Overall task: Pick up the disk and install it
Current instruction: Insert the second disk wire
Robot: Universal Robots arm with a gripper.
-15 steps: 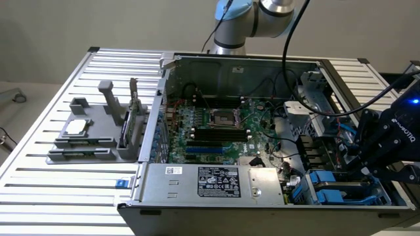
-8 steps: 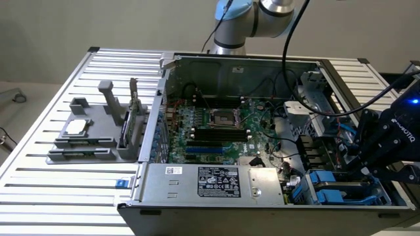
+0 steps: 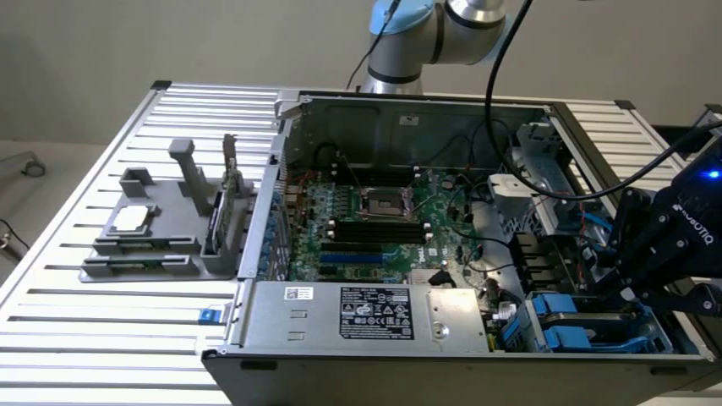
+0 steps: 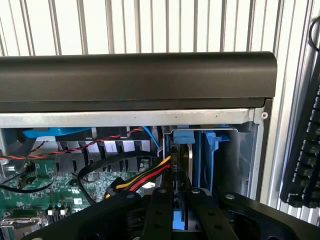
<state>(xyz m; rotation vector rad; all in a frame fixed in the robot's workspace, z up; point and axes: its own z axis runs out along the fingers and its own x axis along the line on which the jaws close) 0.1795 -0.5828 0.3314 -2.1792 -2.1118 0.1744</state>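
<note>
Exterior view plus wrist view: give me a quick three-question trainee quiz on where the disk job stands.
1. True or false: the gripper is closed on the disk.
2. Where does the disk sit? A) on the grey fixture outside the case; B) on edge in the drive bay of the computer case; C) flat on the motherboard.
3. What colour is the disk's carrier bracket?

Key: 1 true; 2 B; 3 blue.

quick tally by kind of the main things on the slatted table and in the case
open grey metal computer case: 1
green motherboard: 1
silver power supply box with black-white label: 1
grey plastic parts holder: 1
silver-grey disk in blue carrier bracket: 1
total: 5
</note>
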